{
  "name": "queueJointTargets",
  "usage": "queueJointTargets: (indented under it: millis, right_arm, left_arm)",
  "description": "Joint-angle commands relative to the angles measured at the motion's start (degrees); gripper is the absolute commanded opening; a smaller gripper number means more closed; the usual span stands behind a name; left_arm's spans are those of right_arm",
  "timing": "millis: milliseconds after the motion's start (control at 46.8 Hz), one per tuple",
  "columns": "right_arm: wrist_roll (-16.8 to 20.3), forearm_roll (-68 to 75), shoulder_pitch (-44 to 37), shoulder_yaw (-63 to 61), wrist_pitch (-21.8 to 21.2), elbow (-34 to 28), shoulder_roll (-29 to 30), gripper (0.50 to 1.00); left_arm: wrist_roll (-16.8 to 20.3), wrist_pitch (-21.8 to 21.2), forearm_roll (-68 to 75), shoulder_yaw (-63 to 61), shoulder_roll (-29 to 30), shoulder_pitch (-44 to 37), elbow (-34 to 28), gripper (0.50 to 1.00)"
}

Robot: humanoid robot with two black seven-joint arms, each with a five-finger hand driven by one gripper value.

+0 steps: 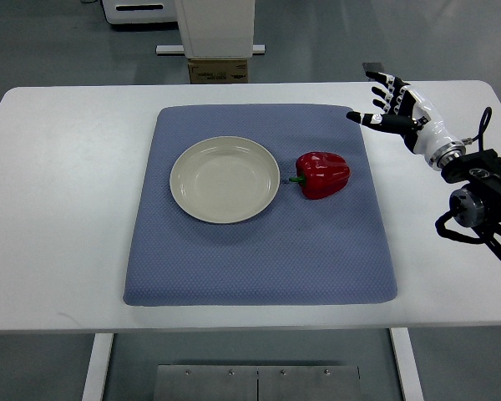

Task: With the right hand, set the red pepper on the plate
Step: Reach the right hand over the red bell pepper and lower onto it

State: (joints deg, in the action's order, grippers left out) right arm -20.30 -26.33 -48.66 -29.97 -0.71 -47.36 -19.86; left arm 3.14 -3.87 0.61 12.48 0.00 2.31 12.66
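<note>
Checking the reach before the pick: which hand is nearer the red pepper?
Right. The right hand hovers open over the table, up and to the right of the red pepper, just off the blue mat. The left hand is not in view.

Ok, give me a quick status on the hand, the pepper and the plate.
Right hand open, fingers spread, off the mat's far right corner. Pepper on the mat, right of the plate. Plate empty. Path clear.

Glossy red pepper point(322, 174) on its side, just right of empty cream plate point(225, 179)
</note>
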Motion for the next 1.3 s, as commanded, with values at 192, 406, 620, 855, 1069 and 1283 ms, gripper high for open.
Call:
queueJointTargets:
  millis: [192,406,620,855,1069,1283]
  right_arm:
    - [-2.6,-10.4,-1.1,1.9,-0.8,-4.9,-2.4,1.0]
    - [-4.2,-18.4,-2.6,5.8,-0.8,-7.5,-3.6,1.0]
    - [-6.4,-22.1,-4.5,11.8,-0.7,-7.6,-3.8,0.998]
    - [-6.5,-23.3,-5.3,15.5,0.1,-7.1,-3.8,0.993]
    - [-6.5,-23.3,-5.9,19.9,2.8,-5.6,-3.3,0.989]
    - [-6.7,-23.3,-6.3,22.1,4.0,-4.5,-3.1,0.989]
  left_arm:
    - [0.0,0.0,0.0,0.0,0.0,0.0,0.0,1.0]
    - [0.0,0.0,0.0,0.0,0.0,0.0,0.0,1.0]
    - [0.0,0.0,0.0,0.0,0.0,0.0,0.0,1.0]
    - [0.0,0.0,0.0,0.0,0.0,0.0,0.0,1.0]
    - [0.0,0.0,0.0,0.0,0.0,0.0,0.0,1.0]
    - [0.0,0.0,0.0,0.0,0.0,0.0,0.0,1.0]
